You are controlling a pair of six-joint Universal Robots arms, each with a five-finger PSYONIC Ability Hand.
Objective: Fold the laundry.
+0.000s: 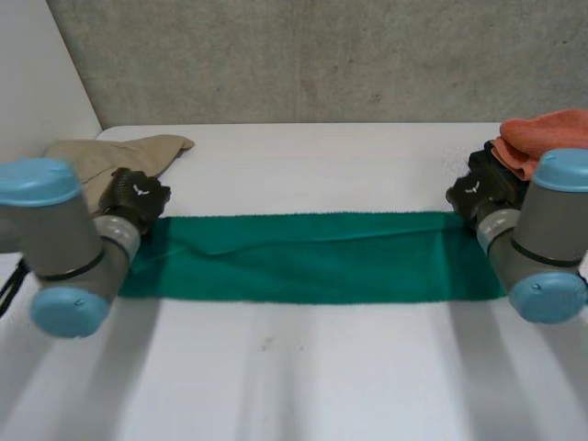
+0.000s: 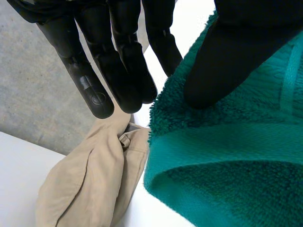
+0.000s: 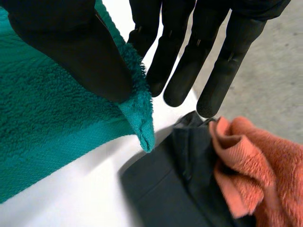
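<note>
1. Green terry towel (image 1: 312,262) is lying as a long band across the white table (image 1: 303,377), looking soft, light and floppy.
2. Left hand (image 1: 136,195) and right hand (image 1: 478,188) are pinching its far corners, thumb against straight fingers; I judge these sensible holds.
3. Beige garment (image 1: 110,152) and orange towel (image 1: 547,133) are lying beyond.

Green towel (image 1: 312,257), beige garment (image 1: 110,152), orange cloth (image 1: 551,130), dark grey garment (image 3: 175,184), white table (image 1: 322,377)

White table (image 1: 303,367); grey wall (image 1: 322,55) behind, probably concrete.
</note>
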